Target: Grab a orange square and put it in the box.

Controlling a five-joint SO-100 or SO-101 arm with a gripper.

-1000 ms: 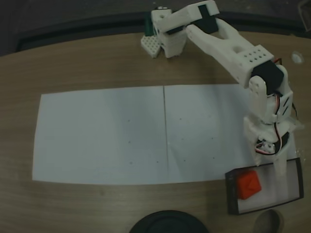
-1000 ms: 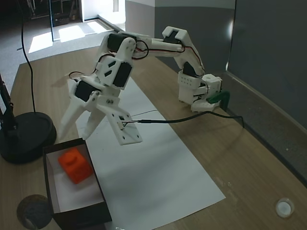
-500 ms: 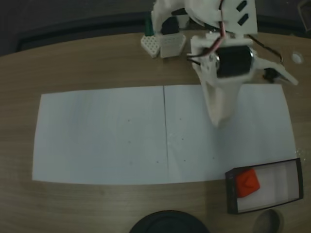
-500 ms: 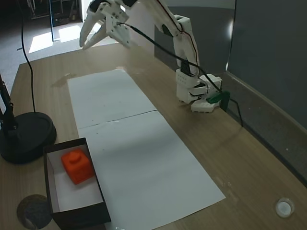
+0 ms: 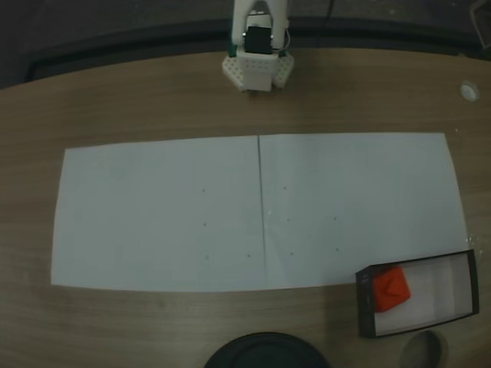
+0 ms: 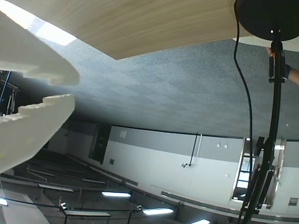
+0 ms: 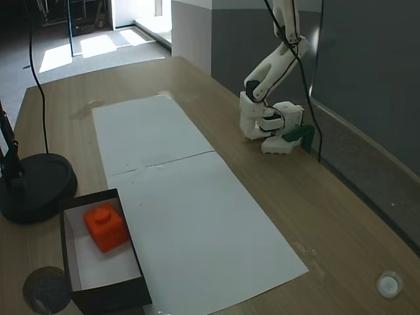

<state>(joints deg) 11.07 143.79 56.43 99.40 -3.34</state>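
Observation:
The orange square [image 5: 390, 288] lies inside the box [image 5: 441, 297], against its left end in a fixed view; in the other fixed view the orange square [image 7: 105, 226] rests in the far half of the box [image 7: 108, 293]. The arm is folded upright over its base [image 5: 258, 55] at the table's far edge, well away from the box, and its upper links run out of the top above the base [image 7: 266, 123]. In the wrist view my gripper [image 6: 72, 88] points off the table toward the room. Its white fingers stand open with a narrow gap and nothing between them.
Two white paper sheets [image 5: 192, 215] cover the table's middle. A black round stand base [image 7: 36, 187] with a pole sits beside the box, also seen as the base [image 6: 266, 16]. A grey disc [image 7: 44, 289] lies near the box, and a small white cap [image 5: 469, 90] lies apart.
The arm has lifted away from the box, swung back over the paper and folded up over its base. The orange square has stayed in the box.

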